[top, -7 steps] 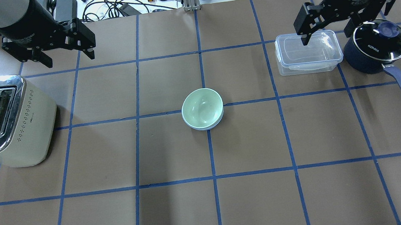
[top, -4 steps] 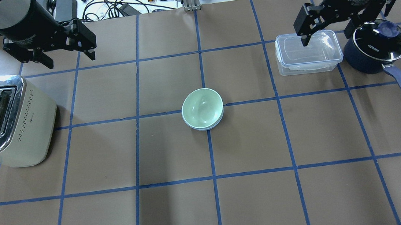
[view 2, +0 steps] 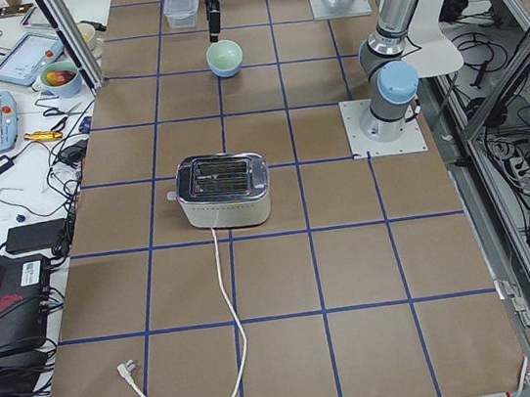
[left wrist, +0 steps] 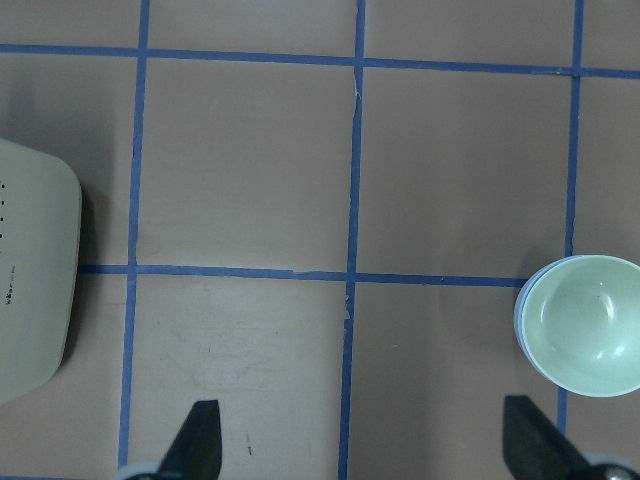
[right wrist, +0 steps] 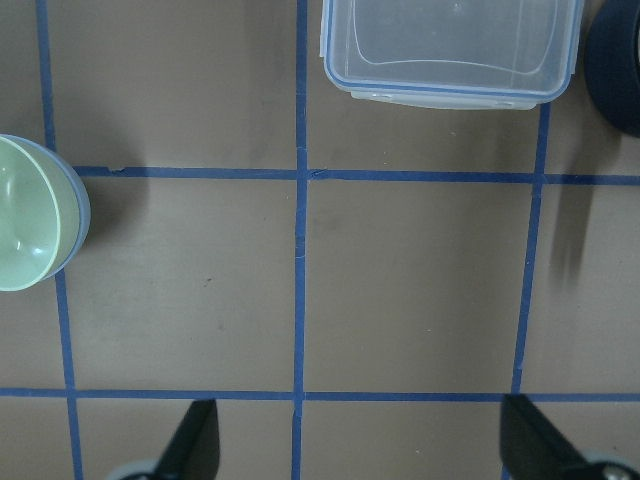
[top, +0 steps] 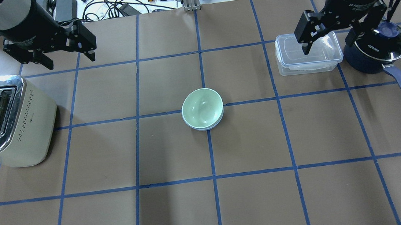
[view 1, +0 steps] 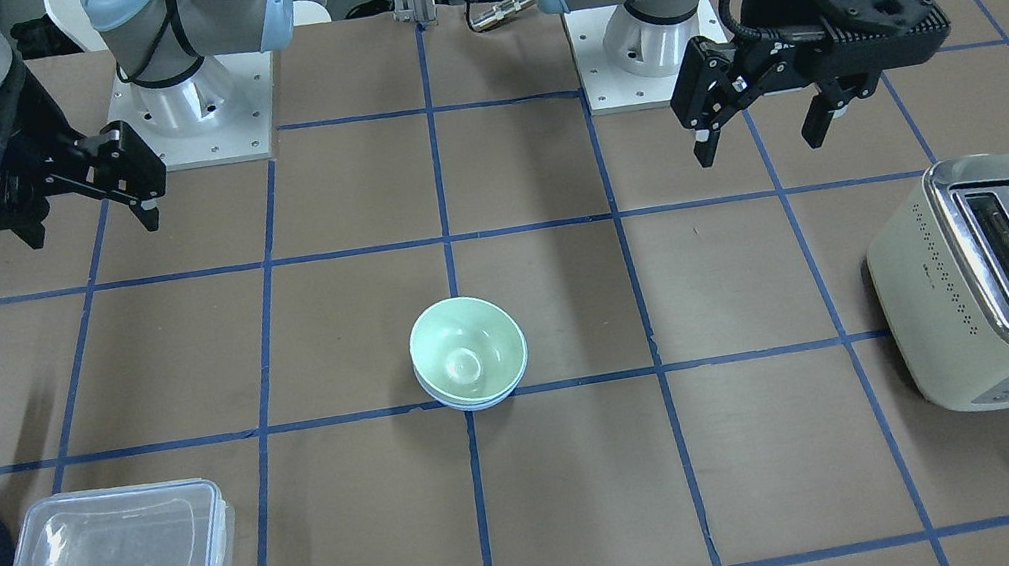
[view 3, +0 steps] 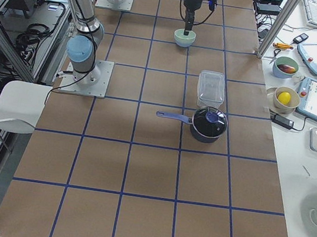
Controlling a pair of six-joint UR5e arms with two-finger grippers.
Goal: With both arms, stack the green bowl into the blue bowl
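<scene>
The green bowl (top: 201,107) sits nested inside the blue bowl (top: 205,128) at the table's middle; only the blue bowl's rim shows beneath it. The front view shows the same stack, green bowl (view 1: 467,355) in blue bowl (view 1: 478,405). My left gripper (top: 69,59) hangs open and empty at the far left, well away from the bowls. My right gripper (top: 331,46) hangs open and empty at the far right, short of a clear container. The left wrist view has the stack (left wrist: 585,335) at its right edge, the right wrist view (right wrist: 25,225) at its left edge.
A cream toaster (top: 6,122) stands at the left edge. A clear lidded container (top: 307,58) and a dark navy saucepan (top: 375,51) with a glass lid stand at the far right. Cables, tools and bowls lie beyond the table's far edge.
My right gripper has shifted slightly toward the table's near edge. The left gripper and the stacked bowls have barely moved.
</scene>
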